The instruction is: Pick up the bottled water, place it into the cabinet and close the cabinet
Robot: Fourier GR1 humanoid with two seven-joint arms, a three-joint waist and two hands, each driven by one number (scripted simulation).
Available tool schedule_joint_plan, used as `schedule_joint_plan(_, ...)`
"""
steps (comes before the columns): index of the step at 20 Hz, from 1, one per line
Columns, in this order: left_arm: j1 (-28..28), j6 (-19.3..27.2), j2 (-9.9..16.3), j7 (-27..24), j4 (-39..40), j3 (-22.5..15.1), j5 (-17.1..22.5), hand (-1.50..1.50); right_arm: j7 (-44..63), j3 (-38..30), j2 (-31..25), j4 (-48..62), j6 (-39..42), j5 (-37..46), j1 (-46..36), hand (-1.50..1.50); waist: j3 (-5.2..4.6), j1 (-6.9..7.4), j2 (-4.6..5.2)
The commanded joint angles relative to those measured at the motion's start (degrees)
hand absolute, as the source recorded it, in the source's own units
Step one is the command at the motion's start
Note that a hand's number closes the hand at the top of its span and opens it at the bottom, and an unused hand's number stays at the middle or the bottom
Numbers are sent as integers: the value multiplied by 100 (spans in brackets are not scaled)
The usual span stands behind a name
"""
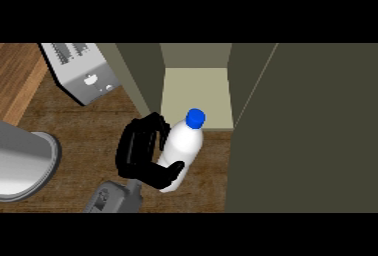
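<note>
Curling round the lower half of the bottled water (184, 145) is my hand (142, 152), fingers wrapped along the bottle's left flank and the thumb crossing near its base, so I am grasping it; the grey forearm comes up from the lower edge at centre-left, and which of my two arms it is I cannot tell from this view alone; no second hand shows; the bottle is white with a blue cap (195, 117); its long axis runs from lower left to upper right, tilted a little off the vertical of the view, cap end pointing up and toward the cabinet (196, 95); the cap lies just at the front lip of the pale cabinet floor, while the body is over the wooden desk (81, 125) in front of the opening; the cabinet door (310, 130) stands open at the right, a broad dark olive panel just beside the bottle; a silver toaster (81, 70) sits at upper left on the desk; a grey metal pot (22, 165) fills the left edge, well apart from the bottle
</note>
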Motion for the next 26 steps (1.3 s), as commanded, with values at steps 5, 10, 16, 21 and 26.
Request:
schedule_joint_plan(5,-1205,2153,-3,963,-511,-1098,97,150,333,-156,-1,-367,24,-659,-113,-150,0,-115,25)
schedule_joint_plan(10,-1981,3178,-3,1208,-472,-1283,-41,150,593,-177,-23,-633,32,-776,-128,-150,-3,-111,35)
schedule_joint_plan(16,-3045,3781,-3,1350,456,-1139,140,150,518,-206,111,-362,-16,-507,-426,-150,-2,-141,41)
schedule_joint_plan(21,-2960,3545,-3,921,1179,-1223,272,150,545,-309,156,-379,65,-678,-330,-150,-5,-147,50)
schedule_joint_plan(26,-3410,3093,-3,816,1990,-668,324,150,479,-988,-187,-115,258,-1192,-468,-150,-3,-128,50)
